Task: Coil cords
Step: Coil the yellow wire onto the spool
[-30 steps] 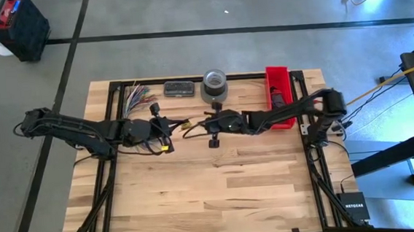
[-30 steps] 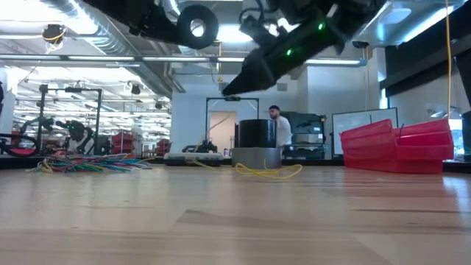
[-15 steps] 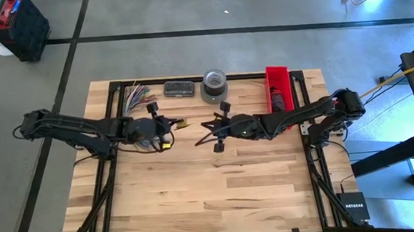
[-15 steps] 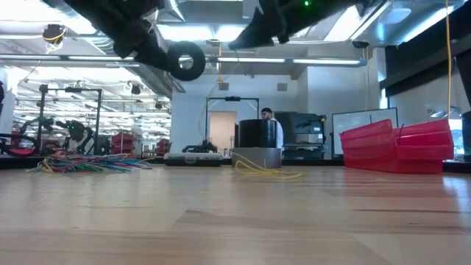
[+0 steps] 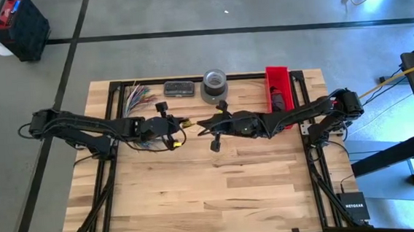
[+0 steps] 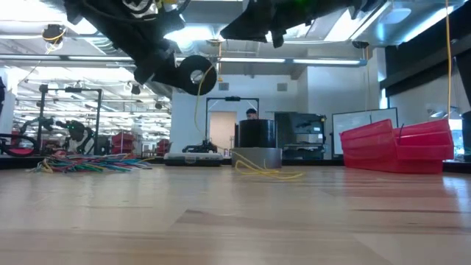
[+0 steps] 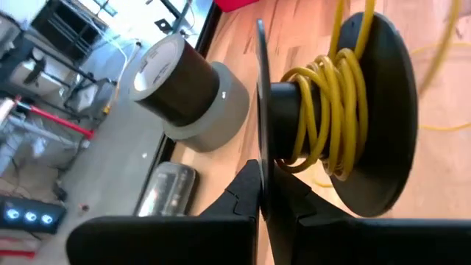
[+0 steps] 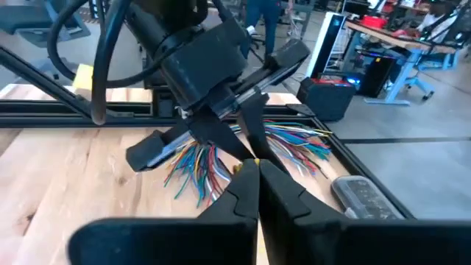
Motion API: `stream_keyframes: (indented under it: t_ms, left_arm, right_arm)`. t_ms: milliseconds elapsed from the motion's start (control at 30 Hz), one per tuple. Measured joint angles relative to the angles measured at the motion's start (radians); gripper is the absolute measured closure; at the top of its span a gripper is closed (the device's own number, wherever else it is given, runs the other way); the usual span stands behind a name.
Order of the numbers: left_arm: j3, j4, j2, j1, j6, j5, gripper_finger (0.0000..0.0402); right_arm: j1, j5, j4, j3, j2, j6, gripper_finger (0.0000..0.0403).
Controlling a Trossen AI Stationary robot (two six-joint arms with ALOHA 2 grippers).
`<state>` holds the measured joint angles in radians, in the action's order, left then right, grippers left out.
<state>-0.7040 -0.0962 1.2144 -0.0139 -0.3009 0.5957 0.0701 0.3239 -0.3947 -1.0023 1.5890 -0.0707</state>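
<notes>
Both arms have shifted since a second ago: the left gripper point(image 5: 180, 123) has pushed further toward the table's middle after drawing back, while the right gripper point(image 5: 202, 125) has swung out, come back a little, and now faces it closely, tip toward tip; seen from the table top, the black spool point(image 6: 193, 76) has dropped lower and a yellow cord point(image 6: 197, 99) now hangs from it.

In the left wrist view the left gripper's fingers point(image 7: 250, 193) are pressed tight on the thin edge of one flange of the spool point(image 7: 335, 118); just beyond those fingertips, several turns of yellow cord point(image 7: 324, 96) already sit round the hub, and a loose run leads off past the far flange.

In its own wrist view the right gripper's fingers point(image 8: 250, 193) are closed to a point with a small yellow speck at their tip, probably the cord pinched there, though I cannot be sure; just past them is the left arm's end with the spool, edge-on.

So one cord seems to be partly coiled: some wraps are on, but a tail of it still lies slack on the table point(image 5: 220, 195) in front of the tape roll point(image 6: 256, 140); that remains to be wound.

Well beyond both sets of fingers, the multicoloured cords point(image 5: 137, 96) lie fanned out at the table's far edge, untouched; most of the job is judged still ahead.
</notes>
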Motion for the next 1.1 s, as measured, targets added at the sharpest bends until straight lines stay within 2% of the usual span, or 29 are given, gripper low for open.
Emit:
stream_keyframes:
  t_ms: [300,667,867,1100]
  left_arm:
    - [0.001,0.034,0.005,0.0,-0.009,0.041,0.0402]
    - [0.003,0.057,0.006,0.001,0.037,0.047,0.0402]
    - [0.003,0.11,0.006,0.002,0.083,0.046,0.0402]
    - [0.001,0.156,0.006,0.001,0.139,-0.12,0.0402]
  right_arm:
    - [0.001,-0.031,-0.031,0.0,0.001,0.07,0.0398]
    - [0.002,-0.03,-0.339,0.0,0.158,0.035,0.0398]
    - [0.002,-0.03,-0.427,-0.002,0.22,-0.028,0.0397]
    - [0.003,-0.033,-0.382,-0.066,0.284,-0.072,0.0397]
